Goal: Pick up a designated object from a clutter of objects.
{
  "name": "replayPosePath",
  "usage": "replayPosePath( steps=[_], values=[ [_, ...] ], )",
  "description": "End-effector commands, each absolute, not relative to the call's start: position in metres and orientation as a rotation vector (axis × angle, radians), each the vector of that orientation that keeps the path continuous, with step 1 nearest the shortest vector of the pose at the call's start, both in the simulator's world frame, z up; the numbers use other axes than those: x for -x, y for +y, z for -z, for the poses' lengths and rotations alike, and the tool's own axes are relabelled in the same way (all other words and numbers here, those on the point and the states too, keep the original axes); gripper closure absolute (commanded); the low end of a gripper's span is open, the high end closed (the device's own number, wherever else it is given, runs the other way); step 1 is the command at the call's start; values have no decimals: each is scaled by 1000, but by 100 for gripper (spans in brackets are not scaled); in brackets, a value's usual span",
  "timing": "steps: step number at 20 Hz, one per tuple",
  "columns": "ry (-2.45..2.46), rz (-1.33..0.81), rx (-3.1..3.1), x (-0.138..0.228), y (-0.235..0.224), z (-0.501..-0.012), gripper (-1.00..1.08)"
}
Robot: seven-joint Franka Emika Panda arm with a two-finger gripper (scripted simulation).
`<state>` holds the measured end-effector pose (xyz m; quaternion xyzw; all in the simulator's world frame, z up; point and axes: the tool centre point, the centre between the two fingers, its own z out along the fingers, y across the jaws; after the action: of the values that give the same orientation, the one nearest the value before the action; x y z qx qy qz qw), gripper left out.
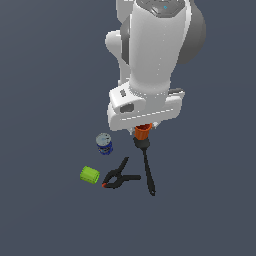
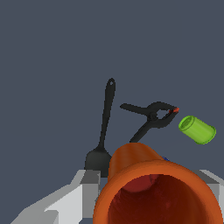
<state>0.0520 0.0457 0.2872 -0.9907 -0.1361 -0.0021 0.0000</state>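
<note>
Pincer (image 1: 143, 127) closed around the orange cup (image 1: 142, 131), above the spatula (image 1: 147, 167).

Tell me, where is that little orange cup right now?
In the exterior view the orange cup sits tucked under the robot's hand, just above the black spatula and to the exterior view's right of the blue can.

A plain dark grey-blue surface (image 1: 45, 75) carries four small items grouped close together. A blue can with a grey top (image 1: 104, 144) stands upright. Near it, toward the exterior view's left, a lime-green block (image 1: 90, 174) lies on its side. Just beside the block lies a black clamp with red tips (image 1: 118, 176). A black spatula (image 1: 147, 165) lies flat alongside the clamp, on the exterior view's right.
</note>
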Motion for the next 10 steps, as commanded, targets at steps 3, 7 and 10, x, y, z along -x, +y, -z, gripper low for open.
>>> replayPosePath(
  steps=[3, 7, 10],
  values=[
    [-426, 5, 3112, -66, 50, -327, 108],
    [-426, 3, 3113, -77, 54, -355, 108],
    [-425, 2, 3113, -84, 56, -372, 108]
  ],
)
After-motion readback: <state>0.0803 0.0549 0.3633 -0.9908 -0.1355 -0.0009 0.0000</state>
